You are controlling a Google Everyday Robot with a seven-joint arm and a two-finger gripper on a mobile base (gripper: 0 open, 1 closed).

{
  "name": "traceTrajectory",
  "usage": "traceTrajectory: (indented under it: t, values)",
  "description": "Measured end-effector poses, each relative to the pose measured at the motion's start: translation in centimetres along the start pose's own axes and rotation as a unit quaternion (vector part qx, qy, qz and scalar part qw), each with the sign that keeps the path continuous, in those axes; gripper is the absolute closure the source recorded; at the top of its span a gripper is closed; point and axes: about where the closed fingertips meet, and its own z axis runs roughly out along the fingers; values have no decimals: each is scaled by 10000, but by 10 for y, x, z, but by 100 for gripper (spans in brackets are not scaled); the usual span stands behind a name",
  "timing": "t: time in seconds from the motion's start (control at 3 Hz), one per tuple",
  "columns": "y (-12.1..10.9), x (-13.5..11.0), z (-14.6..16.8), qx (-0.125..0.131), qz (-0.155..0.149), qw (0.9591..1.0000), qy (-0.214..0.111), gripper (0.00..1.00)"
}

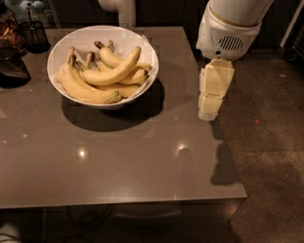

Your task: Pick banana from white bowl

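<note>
A wide glossy white bowl [142, 52] stands on the grey table at the back left. It holds several yellow bananas [111, 73] with their stems pointing to the back. My gripper [212, 95] hangs from the white arm at the table's right edge, well to the right of the bowl. It points down with its pale fingers [209, 102] seen side-on, and it holds nothing.
The grey table [118, 161] has its right edge under the gripper and its front edge near the bottom. A dark wire-mesh cup [34, 35] and a dark object [12, 66] stand at the far left. A white post [124, 12] rises behind the bowl. Speckled floor lies to the right.
</note>
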Motion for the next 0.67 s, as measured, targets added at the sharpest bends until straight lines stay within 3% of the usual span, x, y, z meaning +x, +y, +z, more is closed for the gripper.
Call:
traceTrajectory:
  t: [0.33,0.67]
  values:
    - [-16,-15,2,158,-38,9998,-134,0]
    - [-45,-49,4,287,-451,9985,-146,0]
